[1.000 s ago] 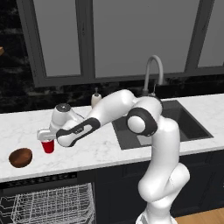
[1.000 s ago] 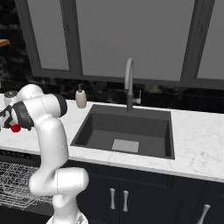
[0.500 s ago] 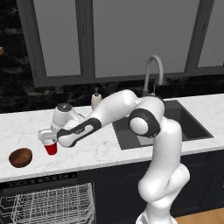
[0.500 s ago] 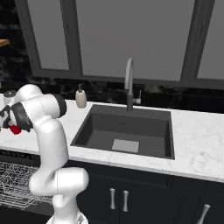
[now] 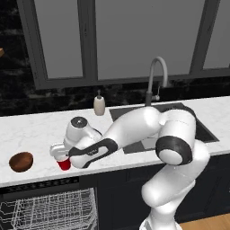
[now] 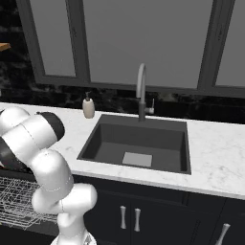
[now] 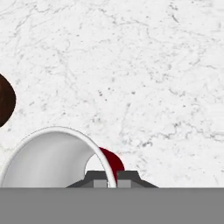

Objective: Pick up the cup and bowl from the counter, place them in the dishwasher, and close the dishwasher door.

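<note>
Gripping the rim of the cup point(image 7: 57, 157), the hand point(image 7: 111, 178) has its two dark fingertips pinched together on the thin white wall, one inside and one outside. That cup is small and red, tapered, with a white inside; in the left base view it point(image 5: 64, 163) is held above the white marbled tabletop point(image 5: 31, 128) directly under the hand point(image 5: 60, 152), mostly covered by it. One bowl point(image 5: 21, 161), round and dark brown, sits on the tabletop to the side of the hand, apart from the cup; the hand view cuts it point(image 7: 6, 100) off at the edge. One beige soap bottle point(image 5: 99, 105) stands beyond the hand, near the dark sink point(image 6: 139, 143). Below the hand the dishwasher point(image 5: 49, 207) shows one white wire rack, cut off by the frame; its door cannot be made out
</note>
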{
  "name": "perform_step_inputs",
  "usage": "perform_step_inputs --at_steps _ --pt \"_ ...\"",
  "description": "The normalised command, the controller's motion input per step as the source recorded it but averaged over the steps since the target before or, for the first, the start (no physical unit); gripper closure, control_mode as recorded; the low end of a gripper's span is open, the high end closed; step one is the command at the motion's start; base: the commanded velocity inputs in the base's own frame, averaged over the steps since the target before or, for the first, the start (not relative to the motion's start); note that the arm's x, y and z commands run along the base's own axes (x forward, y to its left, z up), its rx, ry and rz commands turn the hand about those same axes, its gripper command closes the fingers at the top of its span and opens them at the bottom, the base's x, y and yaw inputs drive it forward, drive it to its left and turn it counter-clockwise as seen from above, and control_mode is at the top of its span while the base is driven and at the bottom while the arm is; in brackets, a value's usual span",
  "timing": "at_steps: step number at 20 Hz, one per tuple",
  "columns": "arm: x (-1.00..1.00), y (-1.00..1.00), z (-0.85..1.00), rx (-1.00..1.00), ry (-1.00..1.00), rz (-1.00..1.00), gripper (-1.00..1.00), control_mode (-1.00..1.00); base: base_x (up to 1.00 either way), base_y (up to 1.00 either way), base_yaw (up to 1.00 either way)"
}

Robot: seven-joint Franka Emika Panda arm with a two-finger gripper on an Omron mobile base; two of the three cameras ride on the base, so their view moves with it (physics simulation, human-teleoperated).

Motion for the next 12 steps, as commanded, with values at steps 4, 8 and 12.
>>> perform_step_inputs --at_steps 4,8,12 --pt "-0.99 -0.39 0.04 0.00 0.00 0.00 1.00 -1.00 0.00 0.00 0.00" --pt "-0.99 -0.03 0.00 0.00 0.00 0.00 1.00 -1.00 0.00 0.00 0.00" --pt "-0.66 0.15 0.00 -0.11 0.09 0.00 1.00 -1.00 0.00 0.00 0.00"
